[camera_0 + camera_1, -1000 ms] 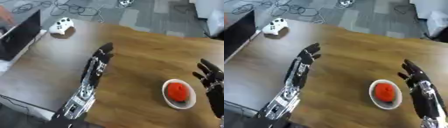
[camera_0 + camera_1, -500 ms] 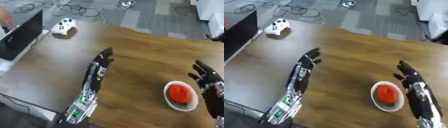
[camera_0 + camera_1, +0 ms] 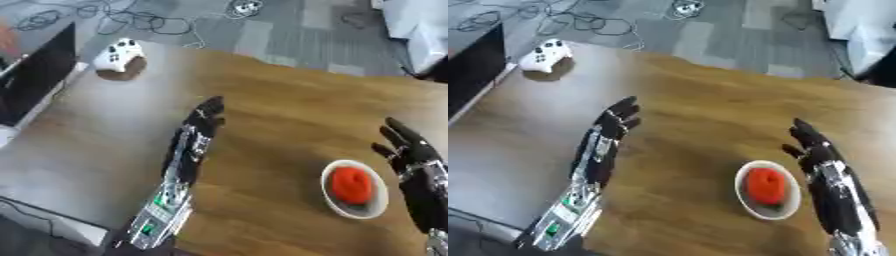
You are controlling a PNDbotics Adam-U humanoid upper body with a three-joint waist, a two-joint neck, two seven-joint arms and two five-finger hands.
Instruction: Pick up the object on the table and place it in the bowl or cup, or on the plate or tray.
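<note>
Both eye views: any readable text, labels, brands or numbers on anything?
None readable.
White game controller: no legible marking.
Small white bowl with the red object: no print visible.
Black left hand and black right hand: no label shows.

Wooden table over grey floor.
Brown wooden tabletop point(image 3: 289, 105) filled the frame; grey tiled floor point(image 3: 262, 35) with black cables point(image 3: 131, 20) lay along the top.

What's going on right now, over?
Both hands open, holding nothing: left hand, right hand. Red object sits in white bowl. Nothing in the way.
</note>
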